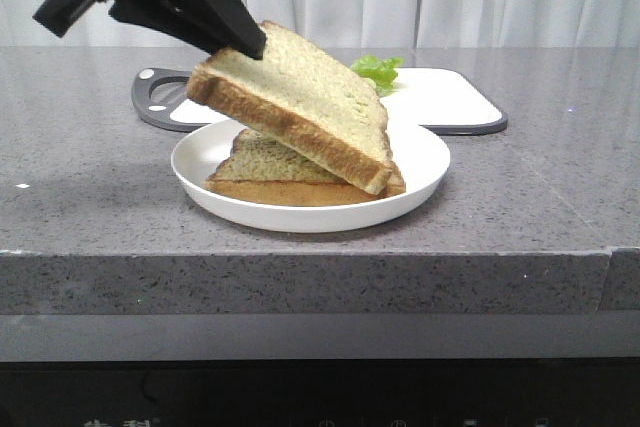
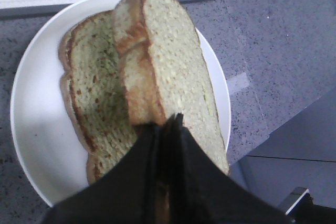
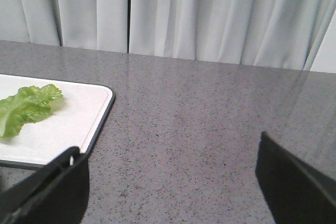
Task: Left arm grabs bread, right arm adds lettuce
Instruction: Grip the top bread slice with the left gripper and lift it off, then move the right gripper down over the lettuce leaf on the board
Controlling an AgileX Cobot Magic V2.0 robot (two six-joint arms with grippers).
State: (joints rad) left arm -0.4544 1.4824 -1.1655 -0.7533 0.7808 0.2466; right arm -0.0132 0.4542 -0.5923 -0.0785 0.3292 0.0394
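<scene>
Bread (image 1: 300, 107), the thick dark-crusted slice, hangs tilted over the white plate (image 1: 420, 162) near the tabletop's front edge, its low corner touching the thinner slice (image 1: 265, 162) lying there. The left gripper (image 1: 245, 45) is clamped on its raised corner. Behind, on the white cutting board (image 1: 450, 102) toward the back edge, lies the lettuce (image 3: 26, 108), well to the left of the right gripper (image 3: 173, 182), whose jaws stand wide apart and empty; the left arm is nearer the leaf.

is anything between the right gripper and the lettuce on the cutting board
Nothing visible. The right gripper is open over bare grey counter, and the ruffled green lettuce leaf lies alone on the white cutting board off to one side, with only counter and board surface between them.
</scene>
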